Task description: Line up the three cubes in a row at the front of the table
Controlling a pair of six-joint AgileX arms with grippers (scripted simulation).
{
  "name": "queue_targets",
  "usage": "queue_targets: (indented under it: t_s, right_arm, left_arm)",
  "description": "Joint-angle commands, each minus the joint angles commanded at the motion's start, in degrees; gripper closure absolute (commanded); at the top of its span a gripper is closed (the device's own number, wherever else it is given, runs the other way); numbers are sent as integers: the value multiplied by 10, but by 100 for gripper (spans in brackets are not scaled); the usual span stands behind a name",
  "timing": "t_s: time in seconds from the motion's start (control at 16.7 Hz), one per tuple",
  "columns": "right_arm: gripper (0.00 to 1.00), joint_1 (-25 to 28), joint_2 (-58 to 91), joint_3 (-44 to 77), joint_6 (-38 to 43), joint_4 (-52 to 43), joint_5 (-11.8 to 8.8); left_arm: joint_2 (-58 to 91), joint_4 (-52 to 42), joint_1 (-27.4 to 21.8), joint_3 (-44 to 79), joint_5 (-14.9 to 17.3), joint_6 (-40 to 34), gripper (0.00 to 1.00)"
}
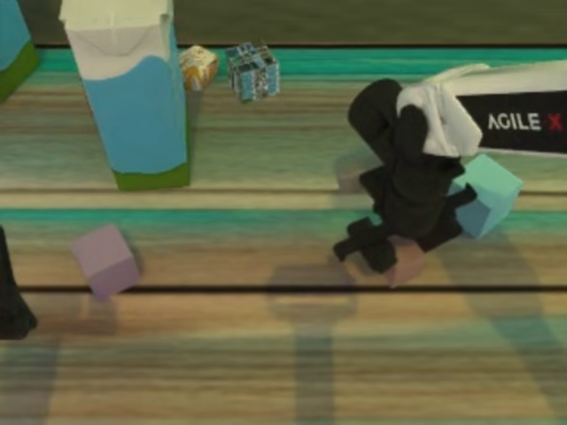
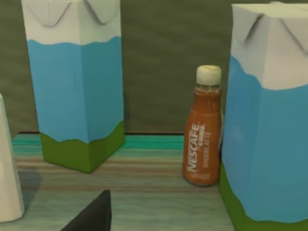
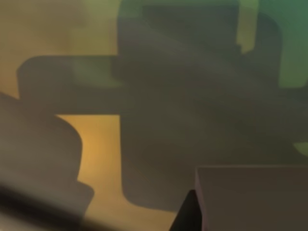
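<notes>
Three cubes, all apart: lilac cube [image 1: 106,259] left-centre, cyan cube [image 1: 485,195] right and half behind the right arm, pink-brown cube [image 1: 406,259] clamped in the right gripper [image 1: 383,257], mostly covered. Milk carton [image 1: 133,93], orange-cream cube [image 1: 198,66] and puzzle cube [image 1: 252,71] sit at back. Left gripper [image 1: 11,305] parked at left edge, cropped; jaw state unclear.

Right hand [image 1: 379,255] grips the pink-brown cube [image 1: 406,261] — cyan cube [image 1: 485,195] just beside, lilac cube [image 1: 106,260] well apart.
</notes>
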Motion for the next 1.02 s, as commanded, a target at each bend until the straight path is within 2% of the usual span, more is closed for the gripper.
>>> queue_targets:
  t_s: [0.24, 0.6, 1.02]
  right_arm:
    - [100, 0, -23, 15, -1, -17, 1]
    - [100, 3, -68, 82, -1, -133, 1]
    - [100, 4, -76, 82, 8, -140, 1]
  left_arm:
    - [0, 0, 0, 0, 0, 0, 0]
    - [0, 0, 0, 0, 0, 0, 0]
    - [0, 0, 0, 0, 0, 0, 0]
